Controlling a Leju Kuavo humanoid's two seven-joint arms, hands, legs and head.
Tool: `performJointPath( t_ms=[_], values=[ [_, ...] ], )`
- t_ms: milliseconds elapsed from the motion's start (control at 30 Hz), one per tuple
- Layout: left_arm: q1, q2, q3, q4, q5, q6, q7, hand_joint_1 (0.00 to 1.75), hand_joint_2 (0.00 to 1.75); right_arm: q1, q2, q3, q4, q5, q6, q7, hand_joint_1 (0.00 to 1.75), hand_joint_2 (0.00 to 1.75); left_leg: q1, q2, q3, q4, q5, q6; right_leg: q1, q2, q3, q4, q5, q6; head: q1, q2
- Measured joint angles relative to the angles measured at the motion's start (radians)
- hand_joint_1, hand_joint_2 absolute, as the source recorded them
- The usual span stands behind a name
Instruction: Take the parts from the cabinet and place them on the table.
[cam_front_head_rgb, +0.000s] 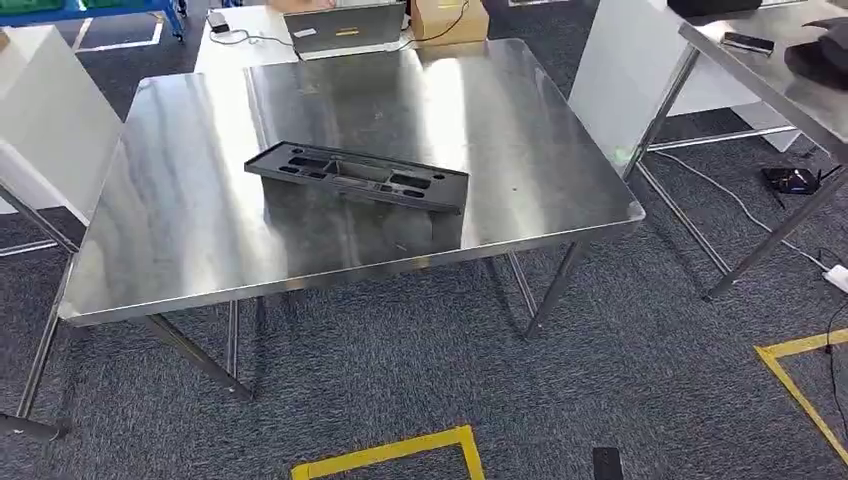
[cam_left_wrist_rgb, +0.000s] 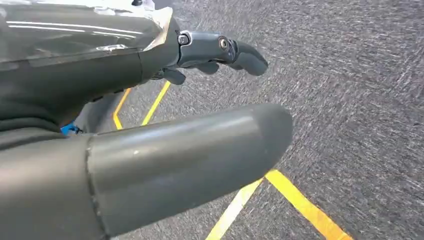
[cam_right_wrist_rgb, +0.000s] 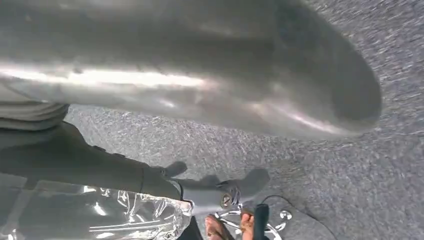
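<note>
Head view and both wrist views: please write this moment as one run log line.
part: black part flat on steel table | left hand: open, over carpet | right hand: open, over carpet

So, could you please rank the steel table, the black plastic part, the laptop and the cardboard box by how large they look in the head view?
1. steel table
2. black plastic part
3. laptop
4. cardboard box

The laptop and box are farther away and cut off at the edge, so their order is unsure.
</note>
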Motion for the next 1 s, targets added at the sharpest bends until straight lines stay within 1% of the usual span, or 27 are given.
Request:
performJointPath(
  t_ms=[33, 67, 100, 133, 167, 200, 233, 267, 300, 333, 433, 467, 500, 533, 567, 600, 633, 667, 700, 733, 767, 800, 833, 867, 900, 967, 1000],
  values=[
    [-0.001, 0.000, 0.000, 0.000, -0.001, 0.002, -0.001, 0.00, 0.00, 0.000, -0.001, 0.000, 0.000, 0.000, 0.000, 0.002, 0.00, 0.00, 0.003, 0.001, -0.015, 0.045, -0.060, -0.005, -0.001, -0.001, -0.013, 0.000, 0.010, -0.016, -0.003, 0.000],
    [-0.001, 0.000, 0.000, 0.000, -0.002, 0.002, -0.002, 0.00, 0.00, 0.001, -0.002, 0.000, 0.000, 0.001, -0.001, 0.002, 0.00, 0.00, 0.007, 0.000, -0.037, 0.122, -0.128, -0.012, 0.000, -0.002, -0.026, 0.000, 0.021, -0.021, -0.005, 0.000],
    [-0.001, 0.000, 0.000, 0.000, -0.003, 0.003, -0.004, 0.00, 0.00, 0.002, -0.002, 0.000, 0.000, 0.002, -0.003, 0.003, 0.00, 0.00, 0.010, 0.001, -0.055, 0.198, -0.175, -0.019, 0.002, -0.005, -0.038, 0.001, 0.031, -0.021, -0.004, 0.000],
    [-0.001, 0.000, 0.000, 0.000, -0.003, 0.005, -0.006, 0.00, 0.00, 0.002, -0.002, 0.000, 0.000, 0.002, -0.004, 0.004, 0.00, 0.00, 0.014, 0.001, -0.067, 0.265, -0.198, -0.024, 0.002, -0.007, -0.052, 0.003, 0.041, -0.018, -0.005, 0.000],
    [-0.001, 0.000, 0.000, 0.000, -0.003, 0.006, -0.008, 0.00, 0.00, 0.002, -0.002, 0.000, 0.000, 0.002, -0.004, 0.005, 0.00, 0.00, 0.018, 0.001, -0.064, 0.295, -0.187, -0.028, 0.001, -0.009, -0.057, 0.006, 0.050, -0.015, -0.005, 0.000],
    [-0.001, 0.000, 0.000, 0.000, -0.003, 0.008, -0.009, 0.00, 0.00, 0.002, -0.002, -0.001, 0.000, 0.002, -0.005, 0.006, 0.00, 0.00, 0.024, 0.001, -0.040, 0.282, -0.148, -0.032, -0.001, -0.010, -0.074, 0.012, 0.059, -0.010, -0.005, 0.000],
    [-0.001, 0.000, 0.000, 0.000, -0.003, 0.009, -0.010, 0.00, 0.00, 0.003, -0.002, -0.001, 0.000, 0.002, -0.005, 0.007, 0.00, 0.00, 0.029, 0.002, 0.000, 0.236, -0.107, -0.036, -0.005, -0.010, -0.088, 0.019, 0.065, -0.002, -0.005, 0.000],
    [-0.001, 0.000, 0.000, 0.000, -0.002, 0.008, -0.011, 0.00, 0.00, 0.003, -0.002, -0.001, 0.000, 0.002, -0.005, 0.007, 0.00, 0.00, 0.034, 0.002, 0.057, 0.158, -0.078, -0.041, -0.008, -0.009, -0.102, 0.030, 0.069, 0.004, -0.005, 0.000],
    [-0.002, -0.001, 0.000, 0.000, 0.001, 0.008, -0.012, 0.00, 0.00, 0.002, -0.002, -0.002, 0.000, 0.001, -0.005, 0.007, 0.00, 0.00, 0.040, 0.002, 0.123, 0.063, -0.076, -0.045, -0.007, -0.010, -0.113, 0.043, 0.072, 0.009, -0.006, 0.000],
    [-0.005, -0.005, 0.000, 0.000, 0.004, 0.008, -0.013, 0.00, 0.00, 0.002, -0.005, -0.002, 0.000, 0.001, -0.005, 0.007, 0.00, 0.00, 0.033, -0.003, 0.162, -0.002, -0.114, -0.047, -0.003, -0.010, -0.128, 0.055, 0.076, 0.017, -0.008, 0.000],
    [-0.005, -0.006, 0.000, 0.001, 0.008, 0.008, -0.016, 0.00, 0.00, 0.001, -0.005, -0.002, 0.000, -0.010, -0.003, -0.008, 0.00, 0.00, 0.021, -0.004, 0.137, -0.006, -0.114, -0.016, -0.004, -0.011, -0.134, 0.051, 0.101, 0.046, -0.003, 0.000],
    [-0.004, -0.006, 0.000, 0.001, 0.008, 0.008, -0.017, 0.00, 0.00, 0.003, -0.006, -0.006, 0.000, -0.037, 0.005, -0.022, 0.00, 0.00, 0.020, -0.003, 0.130, -0.011, -0.102, 0.001, 0.001, -0.010, -0.140, 0.048, 0.109, 0.057, -0.003, 0.000],
    [-0.006, -0.008, 0.000, 0.001, 0.008, 0.008, -0.019, 0.00, 0.00, 0.002, -0.008, -0.018, 0.000, -0.081, 0.020, -0.041, 0.00, 0.00, 0.022, 0.007, 0.118, -0.012, -0.088, 0.020, -0.007, -0.005, -0.150, 0.066, 0.083, 0.052, -0.003, 0.000],
    [-0.007, -0.008, 0.000, 0.001, 0.008, 0.008, -0.021, 0.00, 0.00, 0.000, -0.006, -0.032, 0.000, -0.120, 0.031, -0.061, 0.00, 0.00, 0.020, 0.006, 0.104, -0.012, -0.077, 0.033, -0.004, -0.003, -0.168, 0.104, 0.033, 0.038, 0.001, 0.000],
    [-0.007, -0.008, 0.000, 0.001, 0.008, 0.008, -0.023, 0.00, 0.00, 0.000, -0.004, -0.051, 0.000, -0.154, 0.041, -0.078, 0.00, 0.00, 0.018, 0.006, 0.090, -0.012, -0.066, 0.039, -0.005, -0.002, -0.193, 0.169, -0.023, 0.028, 0.003, 0.000],
    [-0.006, -0.008, 0.000, 0.001, 0.008, 0.008, -0.025, 0.00, 0.00, 0.000, -0.004, -0.066, -0.001, -0.163, 0.049, -0.093, 0.00, 0.00, 0.017, 0.007, 0.073, -0.012, -0.053, 0.041, -0.004, 0.001, -0.216, 0.254, -0.073, 0.024, 0.005, 0.000],
    [-0.006, -0.008, 0.000, 0.001, 0.008, 0.008, -0.027, 0.00, 0.00, 0.000, -0.007, -0.078, -0.002, -0.165, 0.057, -0.111, 0.00, 0.00, 0.014, 0.007, 0.057, -0.011, -0.040, 0.041, -0.002, 0.004, -0.233, 0.328, -0.102, 0.027, 0.004, 0.000],
    [-0.006, -0.008, 0.000, 0.001, 0.008, 0.008, -0.030, 0.00, 0.00, 0.000, -0.011, -0.085, -0.002, -0.167, 0.061, -0.124, 0.00, 0.00, 0.012, 0.008, 0.039, -0.010, -0.027, 0.041, -0.002, 0.005, -0.232, 0.372, -0.105, 0.034, 0.004, 0.000],
    [-0.006, -0.008, 0.000, 0.001, 0.008, 0.008, -0.034, 0.00, 0.00, 0.000, -0.014, -0.092, -0.002, -0.172, 0.068, -0.139, 0.00, 0.00, 0.010, 0.008, 0.033, -0.009, -0.016, 0.040, -0.001, 0.004, -0.212, 0.372, -0.089, 0.043, 0.004, 0.000],
    [-0.005, -0.008, 0.000, 0.001, 0.008, 0.008, -0.038, 0.00, 0.00, -0.001, -0.016, -0.100, -0.003, -0.174, 0.074, -0.152, 0.00, 0.00, 0.009, 0.009, 0.015, -0.008, -0.003, 0.039, 0.000, 0.005, -0.168, 0.329, -0.057, 0.055, 0.004, 0.000],
    [-0.005, -0.008, 0.000, 0.001, 0.008, 0.008, -0.041, 0.00, 0.00, -0.003, -0.017, -0.108, -0.004, -0.178, 0.077, -0.160, 0.00, 0.00, 0.008, 0.008, 0.002, -0.008, 0.009, 0.037, 0.000, 0.005, -0.108, 0.251, -0.025, 0.061, 0.004, 0.000],
    [-0.006, -0.010, 0.000, 0.001, 0.008, 0.008, -0.042, 0.00, 0.00, -0.006, -0.018, -0.111, -0.004, -0.180, 0.077, -0.163, 0.00, 0.00, 0.008, 0.006, -0.007, -0.007, 0.020, 0.033, 0.002, 0.005, -0.035, 0.149, -0.015, 0.057, 0.004, 0.000],
    [-0.006, -0.011, 0.000, 0.001, 0.008, 0.008, -0.044, 0.00, 0.00, -0.009, -0.021, -0.113, -0.005, -0.180, 0.078, -0.167, 0.00, 0.00, 0.007, 0.006, -0.012, -0.007, 0.029, 0.028, 0.006, 0.007, 0.031, 0.052, -0.034, 0.043, 0.004, 0.000],
    [-0.005, -0.013, 0.000, 0.001, 0.008, 0.008, -0.045, 0.00, 0.00, -0.012, -0.022, -0.114, -0.005, -0.180, 0.079, -0.171, 0.00, 0.00, 0.002, 0.008, -0.016, -0.007, 0.040, 0.020, 0.017, 0.007, 0.067, -0.013, -0.052, 0.034, 0.003, 0.000],
    [-0.004, -0.013, 0.000, 0.001, 0.008, 0.008, -0.047, 0.00, 0.00, -0.013, -0.022, -0.118, -0.005, -0.183, 0.081, -0.175, 0.00, 0.00, 0.003, 0.009, -0.017, -0.012, 0.053, 0.015, 0.019, 0.008, 0.049, -0.008, -0.050, 0.033, 0.003, 0.000],
    [-0.003, -0.013, 0.000, 0.001, 0.008, 0.008, -0.050, 0.00, 0.00, -0.011, -0.024, -0.130, -0.005, -0.193, 0.090, -0.188, 0.00, 0.00, 0.005, 0.007, -0.020, -0.016, 0.072, 0.004, 0.022, 0.007, 0.038, -0.004, -0.037, 0.017, 0.004, 0.000],
    [0.002, -0.013, 0.000, 0.001, 0.006, 0.008, -0.050, 0.00, 0.00, -0.013, -0.023, -0.135, -0.005, -0.196, 0.092, -0.192, 0.00, 0.00, 0.012, 0.005, -0.029, -0.007, 0.054, -0.003, -0.004, 0.003, 0.026, -0.007, -0.021, 0.003, 0.003, 0.000]
  ],
)
